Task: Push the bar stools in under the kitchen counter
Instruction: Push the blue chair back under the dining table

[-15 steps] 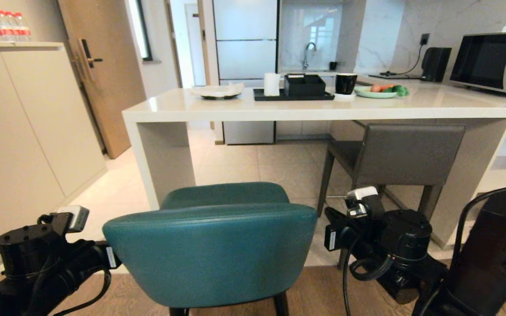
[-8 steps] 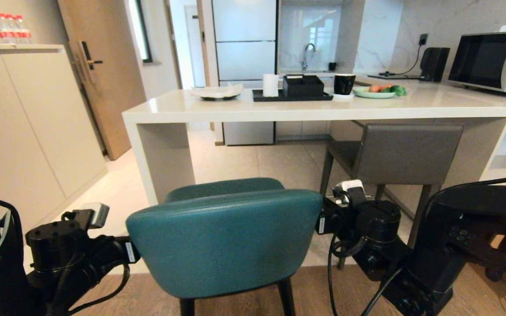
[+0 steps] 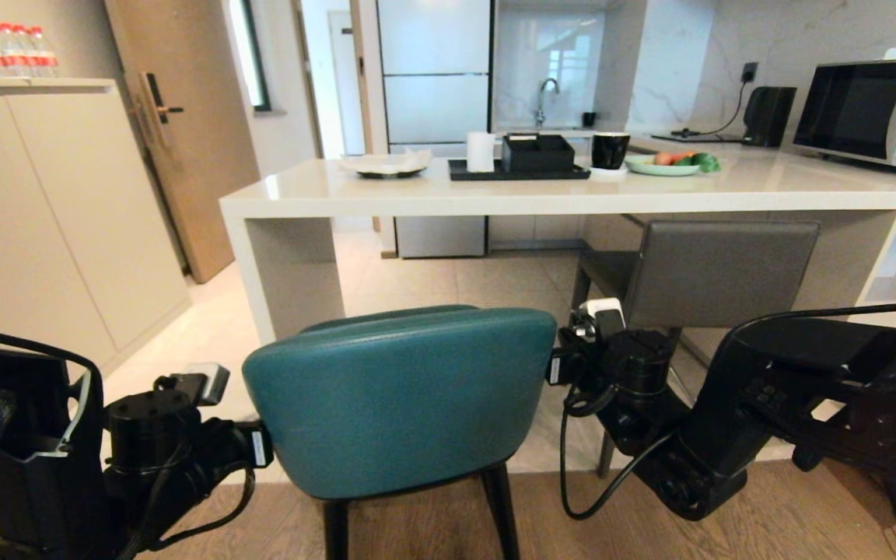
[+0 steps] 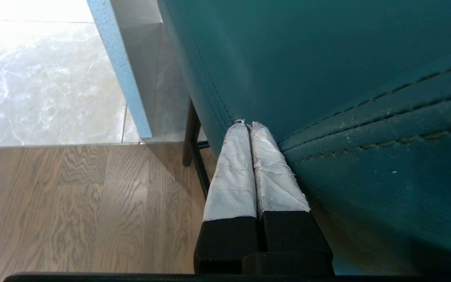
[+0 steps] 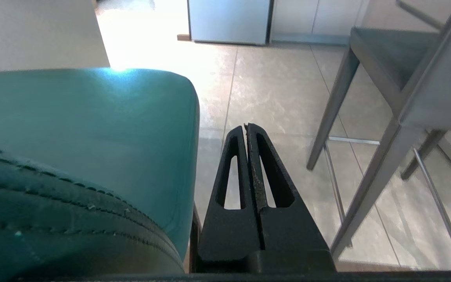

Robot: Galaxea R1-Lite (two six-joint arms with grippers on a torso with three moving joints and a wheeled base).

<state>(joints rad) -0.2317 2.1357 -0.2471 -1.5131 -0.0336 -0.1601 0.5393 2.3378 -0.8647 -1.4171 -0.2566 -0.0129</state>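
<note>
At the lower centre of the head view: the teal stool (image 3: 397, 400) stands between both arms, its black legs on the wood floor (image 3: 650, 537), its seat-back short of the kitchen counter (image 3: 541, 198).
Change from a second ago: the teal stool sits higher in the frame and nearer the counter's slab leg (image 3: 288, 272); both arms reach further forward along its sides, and more of its legs now shows at the bottom edge.
Left gripper (image 4: 248, 125): taped fingers pressed together, nothing between them, tips touching the stool's teal side at a seam; lower left of the head view.
Right gripper (image 5: 246, 128): black fingers together, empty, just beside the stool's other side; whether it touches the leather I cannot tell.
Grey stool (image 3: 716, 272): right of centre, seat already under the counter, backrest just below the slab edge.
Counter top: a black tray (image 3: 518, 169) with a white roll and a black box, a black mug (image 3: 610, 148), a plate of vegetables (image 3: 666, 163), a covered dish (image 3: 386, 163), a microwave (image 3: 868, 109) at upper right.
Floor: pale tiles (image 3: 432, 280) under the counter, wood planks nearest the camera.
Room: beige cupboard unit (image 3: 51, 218) at left with bottles (image 3: 8, 48) on top, a brown door (image 3: 183, 124) beside it, a sink tap in the far background.
</note>
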